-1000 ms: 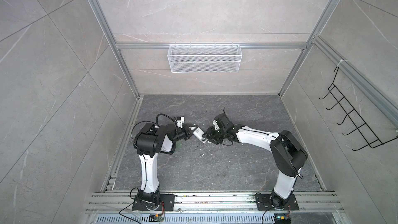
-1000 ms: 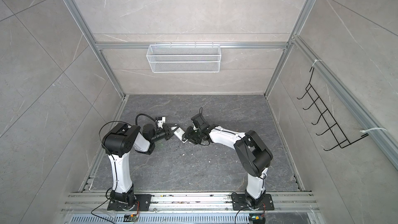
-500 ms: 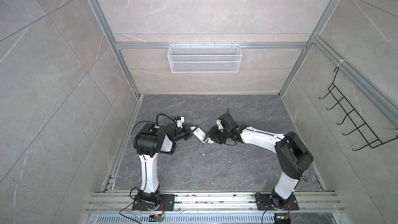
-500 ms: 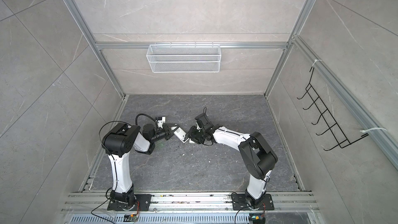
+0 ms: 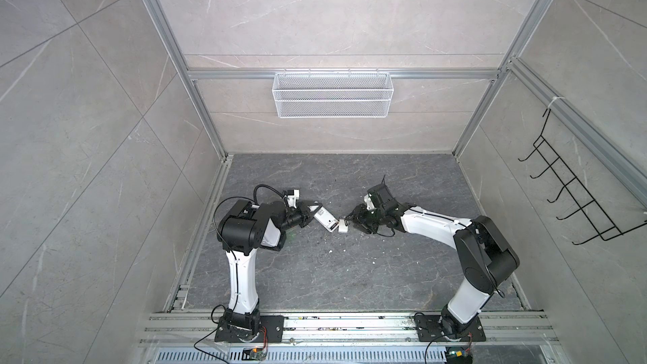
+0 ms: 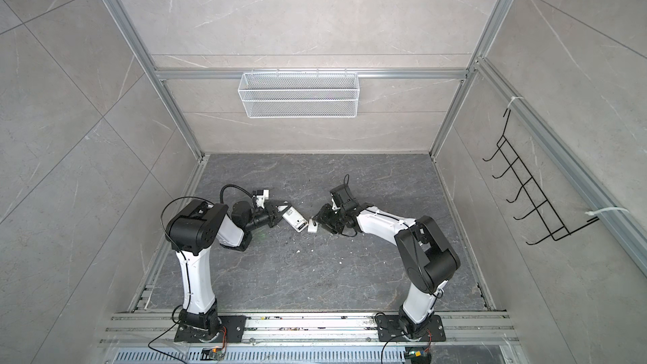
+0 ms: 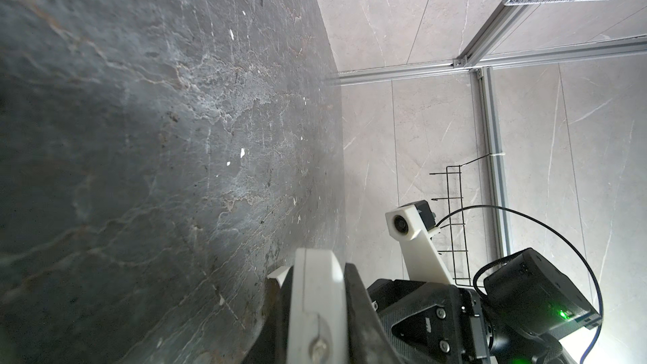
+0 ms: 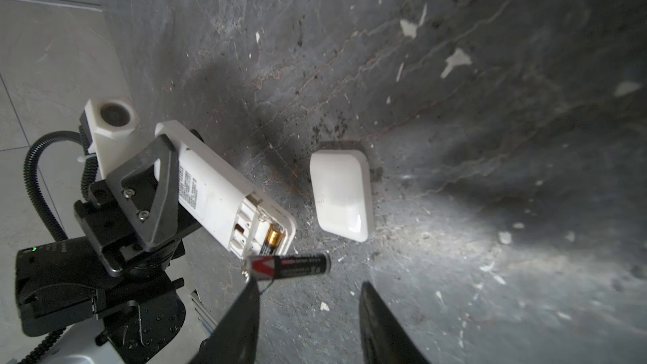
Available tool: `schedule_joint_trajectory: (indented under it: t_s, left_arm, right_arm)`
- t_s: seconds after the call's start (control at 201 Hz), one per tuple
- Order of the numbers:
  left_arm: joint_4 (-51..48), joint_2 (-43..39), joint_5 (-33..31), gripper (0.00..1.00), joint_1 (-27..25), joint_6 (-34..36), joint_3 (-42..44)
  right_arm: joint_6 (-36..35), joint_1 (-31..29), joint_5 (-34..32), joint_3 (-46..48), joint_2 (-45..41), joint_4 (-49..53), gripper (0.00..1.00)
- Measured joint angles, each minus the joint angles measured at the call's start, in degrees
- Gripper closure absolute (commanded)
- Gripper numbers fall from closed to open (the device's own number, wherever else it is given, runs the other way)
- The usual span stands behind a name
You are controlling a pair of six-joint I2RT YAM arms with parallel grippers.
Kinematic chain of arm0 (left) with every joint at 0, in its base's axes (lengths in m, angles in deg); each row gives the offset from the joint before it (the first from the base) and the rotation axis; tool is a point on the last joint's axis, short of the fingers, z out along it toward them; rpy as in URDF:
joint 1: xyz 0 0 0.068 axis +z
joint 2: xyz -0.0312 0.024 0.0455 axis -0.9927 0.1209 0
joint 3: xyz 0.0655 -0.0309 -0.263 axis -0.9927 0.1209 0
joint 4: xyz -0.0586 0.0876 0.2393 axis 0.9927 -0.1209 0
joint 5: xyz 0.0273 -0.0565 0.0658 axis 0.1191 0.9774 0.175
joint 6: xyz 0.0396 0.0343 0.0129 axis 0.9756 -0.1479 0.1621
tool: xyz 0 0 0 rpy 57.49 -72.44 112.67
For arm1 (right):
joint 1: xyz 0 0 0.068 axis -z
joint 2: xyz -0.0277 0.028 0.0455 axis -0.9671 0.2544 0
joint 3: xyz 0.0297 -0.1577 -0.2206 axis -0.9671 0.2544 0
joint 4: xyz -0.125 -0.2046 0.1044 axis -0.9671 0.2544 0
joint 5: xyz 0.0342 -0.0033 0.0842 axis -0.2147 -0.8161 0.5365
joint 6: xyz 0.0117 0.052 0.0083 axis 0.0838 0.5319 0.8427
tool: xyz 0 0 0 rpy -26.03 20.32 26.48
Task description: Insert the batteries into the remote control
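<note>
Robot lab cell: aluminium frame (image 5: pixel 168 47), tiled walls (image 5: pixel 70 134), rail-mounted arms (image 5: pixel 241 274).

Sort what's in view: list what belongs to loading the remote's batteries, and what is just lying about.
For the job: remote control, compartment open; battery seated in it; second battery just off its open end; white cover on the table.
Lying about: wire basket on the back wall; black hook rack; white flecks on the table.

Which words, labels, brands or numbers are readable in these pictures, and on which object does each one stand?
No text can be read with certainty.
remote control: printed label on its back, too small to read.
battery outside the compartment: white print beside a red mark, blurred.
battery in the compartment: nothing legible.
</note>
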Motion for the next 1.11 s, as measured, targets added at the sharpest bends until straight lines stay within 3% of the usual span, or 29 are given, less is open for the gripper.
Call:
schedule_joint_trajectory:
  t_s: [0.473,0.797,1.111]
  left_arm:
    - [0.0,0.0,0.0,0.91,0.0,0.0,0.0]
    - [0.0,0.0,0.0,0.91,0.0,0.0,0.0]
    - [0.0,0.0,0.0,0.91,0.0,0.0,0.0]
  right_arm:
    - [-2.8,2.2,-0.1,0.0,-0.7,3.6,0.54]
    - [-15.5,2.8,-5.9,-6.1,-0.7,17.7,0.54]
    - [-18.4,2.8,-7.6,-5.1,1.2,19.5,0.55]
